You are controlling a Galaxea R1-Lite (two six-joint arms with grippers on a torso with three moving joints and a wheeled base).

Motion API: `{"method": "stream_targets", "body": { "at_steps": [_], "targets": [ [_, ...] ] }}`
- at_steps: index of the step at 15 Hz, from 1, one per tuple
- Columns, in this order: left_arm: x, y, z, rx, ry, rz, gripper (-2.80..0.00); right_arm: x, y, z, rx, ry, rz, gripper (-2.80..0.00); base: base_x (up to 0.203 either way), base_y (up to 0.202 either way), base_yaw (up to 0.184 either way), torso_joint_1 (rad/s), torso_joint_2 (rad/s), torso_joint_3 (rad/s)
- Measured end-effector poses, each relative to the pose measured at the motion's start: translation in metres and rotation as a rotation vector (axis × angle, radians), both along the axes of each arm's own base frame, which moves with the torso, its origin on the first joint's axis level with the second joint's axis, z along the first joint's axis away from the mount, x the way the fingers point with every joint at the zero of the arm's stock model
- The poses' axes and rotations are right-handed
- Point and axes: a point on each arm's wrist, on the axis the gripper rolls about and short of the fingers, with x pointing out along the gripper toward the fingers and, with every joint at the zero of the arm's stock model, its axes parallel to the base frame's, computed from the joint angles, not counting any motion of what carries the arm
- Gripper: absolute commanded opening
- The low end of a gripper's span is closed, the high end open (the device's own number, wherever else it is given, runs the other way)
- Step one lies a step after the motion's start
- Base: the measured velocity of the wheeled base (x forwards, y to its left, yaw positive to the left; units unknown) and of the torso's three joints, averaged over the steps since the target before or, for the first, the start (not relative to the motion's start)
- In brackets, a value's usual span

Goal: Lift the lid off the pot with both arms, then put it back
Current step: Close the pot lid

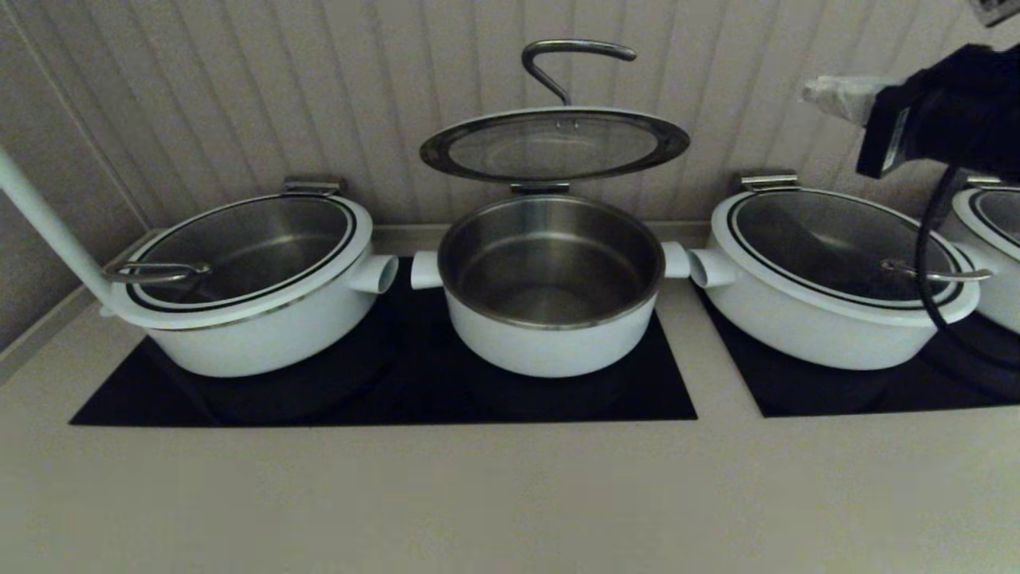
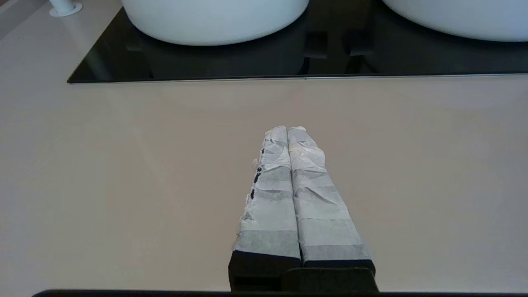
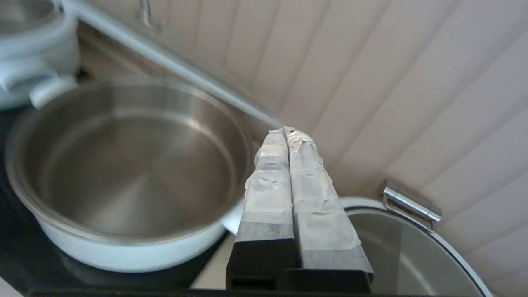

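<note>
Lid [image 1: 555, 143] raised open above pot [image 1: 550, 287], right gripper [image 3: 287, 133] fingers pressed together, well apart from lid, left gripper [image 2: 287, 130] fingers likewise, over counter [image 2: 123, 185]

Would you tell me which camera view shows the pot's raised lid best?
The head view: the lid stands tilted open above the pot, handle included. The right wrist view catches only its blurred edge; the left wrist view shows none of it.

We see the pot [image 1: 550, 287] with a smooth white outside and a brushed steel inside. The lid [image 1: 554, 143], upper centre of the head view, is clear glass with a polished steel handle. The cooktop [image 1: 382, 391] is glossy black glass; the counter [image 1: 478, 494] is matt beige. The fingers [image 2: 288, 181] carry wrinkled white tape.
</note>
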Motion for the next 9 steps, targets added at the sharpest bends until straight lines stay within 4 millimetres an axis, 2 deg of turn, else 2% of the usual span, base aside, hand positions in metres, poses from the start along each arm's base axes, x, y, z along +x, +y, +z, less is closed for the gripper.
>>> {"method": "stream_targets", "body": {
  "at_steps": [5, 9],
  "targets": [
    [0.0, 0.0, 0.0, -0.001, -0.001, 0.0, -2.8, 0.037, 0.009, -0.021, -0.136, 0.018, 0.067, -2.8, 0.0, 0.0, 0.0, 0.0, 0.0, 0.0],
    [0.0, 0.0, 0.0, -0.001, 0.0, 0.0, -2.8, 0.062, 0.014, -0.027, -0.257, -0.047, 0.089, -2.8, 0.0, 0.0, 0.0, 0.0, 0.0, 0.0]
  ]
}}
